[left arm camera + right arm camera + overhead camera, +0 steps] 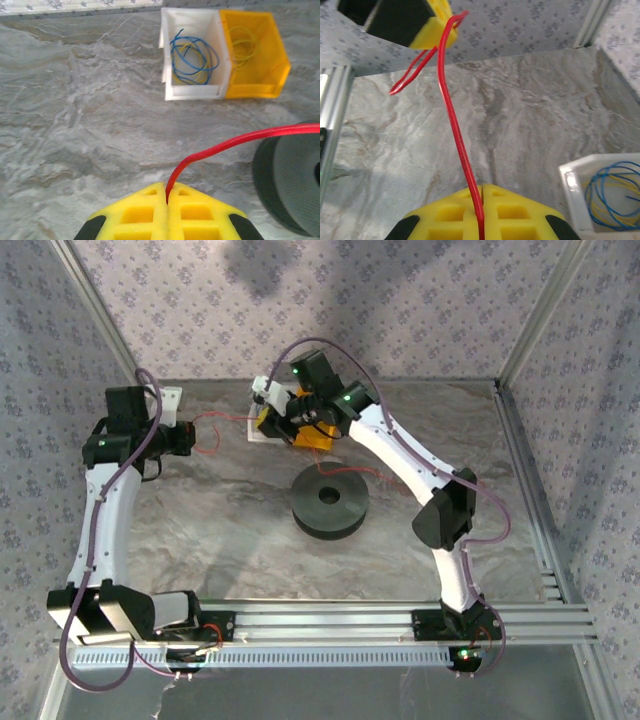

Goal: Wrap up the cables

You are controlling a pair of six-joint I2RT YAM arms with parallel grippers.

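Above the marble table [220, 535], the red cable [455, 125] spans left tool [167, 189] and right tool [481, 190]; each clamps it.

Left end effector [166, 192] and right end effector [481, 192] both clamped, yellow fingers [135, 215] pressed together on the red cable [240, 139]; left one about level with the right one, to its left.

We're seeing a marble-look tabletop [75, 100], smooth with a dull sheen. The red cable [240, 141] has a matt jacket. The left gripper [166, 192] looks like grainy matt yellow plastic. The spool [305, 510] is matt dark grey, the white bin [192, 92] and yellow bin [252, 90] are smooth plastic, and the frame rails [350, 625] are bare metal.
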